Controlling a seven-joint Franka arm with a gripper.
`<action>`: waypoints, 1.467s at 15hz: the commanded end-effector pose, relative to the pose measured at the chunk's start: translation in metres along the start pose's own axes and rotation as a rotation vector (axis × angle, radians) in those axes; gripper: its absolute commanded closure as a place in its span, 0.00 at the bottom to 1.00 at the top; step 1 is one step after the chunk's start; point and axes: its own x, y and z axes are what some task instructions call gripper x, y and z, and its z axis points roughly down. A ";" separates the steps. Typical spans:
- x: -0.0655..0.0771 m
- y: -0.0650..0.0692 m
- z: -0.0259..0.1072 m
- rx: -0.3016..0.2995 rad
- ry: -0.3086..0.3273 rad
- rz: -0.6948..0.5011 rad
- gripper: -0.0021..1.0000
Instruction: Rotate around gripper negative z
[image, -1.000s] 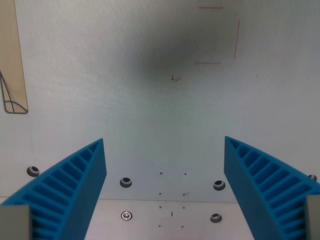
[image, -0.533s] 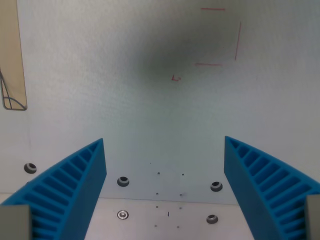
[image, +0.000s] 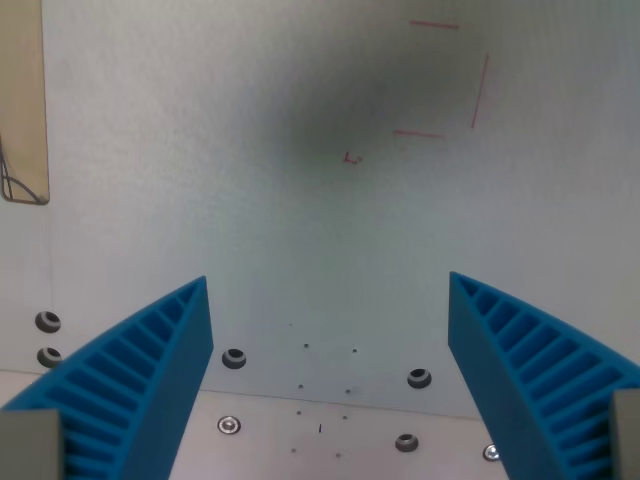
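Observation:
In the wrist view my gripper (image: 328, 290) stands open above a pale tabletop (image: 250, 230), with nothing between its two blue ribbed fingers (image: 150, 370). The other finger (image: 520, 360) fills the wrist view's lower right. A dark soft shadow lies on the surface above the gap.
Thin red lines (image: 470, 85) form part of a square at the upper right, with a small red mark (image: 351, 158) beside them. A tan strip (image: 22, 100) runs along the wrist view's left edge. Several bolt heads (image: 234, 358) and small holes dot a metal plate (image: 320, 435) at the bottom.
The whole scene has turned slightly in the picture: the red square and tan strip tilted, and the bolts shifted left. The camera has rotated. The fingers stay as wide apart.

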 end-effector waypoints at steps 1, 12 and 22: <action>0.000 0.000 -0.003 -0.001 0.006 -0.127 0.00; 0.000 0.000 -0.003 -0.001 0.006 -0.256 0.00; 0.000 0.000 -0.003 -0.002 0.006 -0.372 0.00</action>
